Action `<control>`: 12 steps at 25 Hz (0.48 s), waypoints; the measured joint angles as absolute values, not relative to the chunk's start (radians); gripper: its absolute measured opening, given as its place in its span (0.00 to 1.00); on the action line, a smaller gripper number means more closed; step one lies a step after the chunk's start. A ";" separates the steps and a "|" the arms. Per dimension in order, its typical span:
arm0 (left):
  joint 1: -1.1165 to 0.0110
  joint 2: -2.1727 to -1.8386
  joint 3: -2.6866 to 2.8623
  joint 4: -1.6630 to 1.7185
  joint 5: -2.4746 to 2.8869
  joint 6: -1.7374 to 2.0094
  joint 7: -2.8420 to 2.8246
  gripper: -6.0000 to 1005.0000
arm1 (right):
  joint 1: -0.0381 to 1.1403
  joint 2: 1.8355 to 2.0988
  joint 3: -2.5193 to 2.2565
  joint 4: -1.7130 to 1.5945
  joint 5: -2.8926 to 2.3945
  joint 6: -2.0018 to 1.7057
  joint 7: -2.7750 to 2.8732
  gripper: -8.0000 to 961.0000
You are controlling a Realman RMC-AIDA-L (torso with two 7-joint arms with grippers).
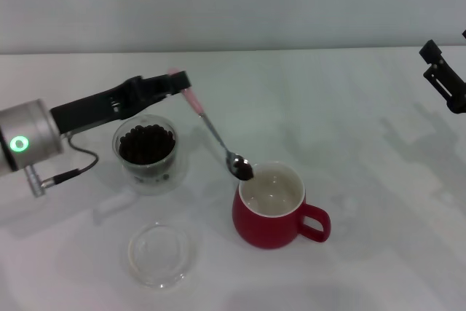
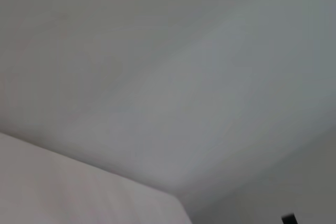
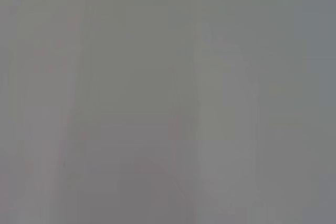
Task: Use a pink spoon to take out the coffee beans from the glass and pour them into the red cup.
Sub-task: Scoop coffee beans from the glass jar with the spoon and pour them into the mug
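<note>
Left gripper [image 1: 177, 82] clamped on pink spoon [image 1: 215, 134]; shiny bowl, apparently carrying coffee beans [image 1: 245, 170], at glossy red cup [image 1: 271, 207] rim. Beside rounded clear glass [image 1: 146, 152]. Right gripper [image 1: 445, 76] parked; jaws unclear.

Spoonful of beans over the red cup

Pink spoon [image 1: 215, 133] slants, bowl with coffee beans [image 1: 244, 171] at the red cup's [image 1: 273, 210] 10 o'clock rim; glass [image 1: 146, 153] of beans stands at the cup's 10 o'clock.

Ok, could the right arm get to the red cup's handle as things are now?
Probably yes. The right gripper is parked at the far right edge, and the table between it and the red cup holds nothing. The cup's handle faces that side; the pink spoon comes in from the left.
</note>
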State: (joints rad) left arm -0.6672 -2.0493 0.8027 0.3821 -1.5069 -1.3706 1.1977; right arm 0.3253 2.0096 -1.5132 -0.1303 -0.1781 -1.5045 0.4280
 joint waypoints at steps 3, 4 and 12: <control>-0.691 -2.053 0.807 0.385 -1.484 -1.371 1.216 0.14 | 0.325 2.010 -1.515 -0.130 -0.178 -1.504 0.428 0.84; -0.713 -2.058 0.817 0.394 -1.466 -1.372 1.232 0.14 | 0.325 2.011 -1.516 -0.130 -0.179 -1.503 0.429 0.84; -0.773 -2.071 0.963 0.471 -1.450 -1.336 1.241 0.14 | 0.325 2.011 -1.519 -0.130 -0.182 -1.503 0.431 0.84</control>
